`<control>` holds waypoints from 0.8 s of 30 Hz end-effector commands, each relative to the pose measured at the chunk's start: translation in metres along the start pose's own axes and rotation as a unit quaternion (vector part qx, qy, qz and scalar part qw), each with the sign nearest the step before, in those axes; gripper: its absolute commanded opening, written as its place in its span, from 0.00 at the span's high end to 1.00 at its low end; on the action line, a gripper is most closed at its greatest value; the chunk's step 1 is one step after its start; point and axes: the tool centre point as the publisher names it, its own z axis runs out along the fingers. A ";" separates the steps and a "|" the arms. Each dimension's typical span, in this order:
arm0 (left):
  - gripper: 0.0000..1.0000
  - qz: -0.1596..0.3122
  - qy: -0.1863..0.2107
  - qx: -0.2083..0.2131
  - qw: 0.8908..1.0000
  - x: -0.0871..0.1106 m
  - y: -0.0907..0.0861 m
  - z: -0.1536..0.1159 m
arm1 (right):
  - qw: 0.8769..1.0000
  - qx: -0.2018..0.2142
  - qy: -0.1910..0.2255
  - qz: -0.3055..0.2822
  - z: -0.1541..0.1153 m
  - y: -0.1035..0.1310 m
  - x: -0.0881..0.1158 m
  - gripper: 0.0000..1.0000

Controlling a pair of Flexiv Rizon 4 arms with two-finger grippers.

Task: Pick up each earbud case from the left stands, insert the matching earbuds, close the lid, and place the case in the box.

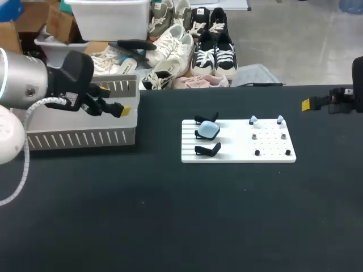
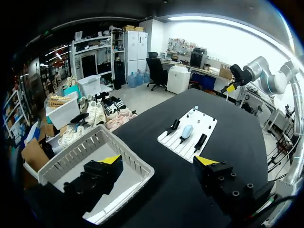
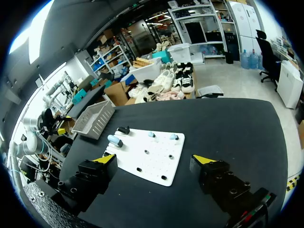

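The left claw (image 2: pixel 158 160) is hanging wide open with nothing between its yellow tips. One finger is poised over the white slatted basket (image 2: pixel 118 152) at the left of the black surface (image 1: pixel 170 215). The light blue earbud case (image 1: pixel 207 131) is sitting well apart from that claw, ahead of it and off toward its other finger. It is resting on the middle one of three black stands (image 1: pixel 207 149) at the left end of the white board (image 1: pixel 238 146).

The right claw (image 3: pixel 154 158) is likewise gaping open and gripping nothing, hovering near the surface's right edge. The case is lying well ahead of it, at the end of the board nearest the basket. Two light blue earbuds (image 1: pixel 253 120) are standing along the board's back row, closer to this claw than the case is.

From the head view the right arm is being cut off by the edge, and only one yellow tip is showing. The case is covering most of its own stand. Its lid seam is too small to make out, so I cannot tell whether it is open. The small dark pegs (image 1: pixel 257 152) on the board are too tiny to identify.

The case is lying with its longer axis along the board's grooves, running left to right across the surface. Which end is facing which way is not clear.
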 end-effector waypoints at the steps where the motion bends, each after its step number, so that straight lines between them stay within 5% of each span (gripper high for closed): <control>1: 0.00 0.075 -0.005 0.038 0.996 -0.006 0.001 0.011 | 1.000 -0.002 0.000 0.000 0.000 -0.001 0.000 0.00; 9: 0.00 0.156 -0.005 0.056 0.986 -0.007 -0.006 0.035 | 1.000 -0.002 0.000 0.000 0.000 -0.001 0.000 0.00; 24: 0.00 0.175 -0.019 0.153 0.973 -0.004 -0.021 0.083 | 1.000 -0.002 0.000 0.000 0.000 -0.001 0.000 0.00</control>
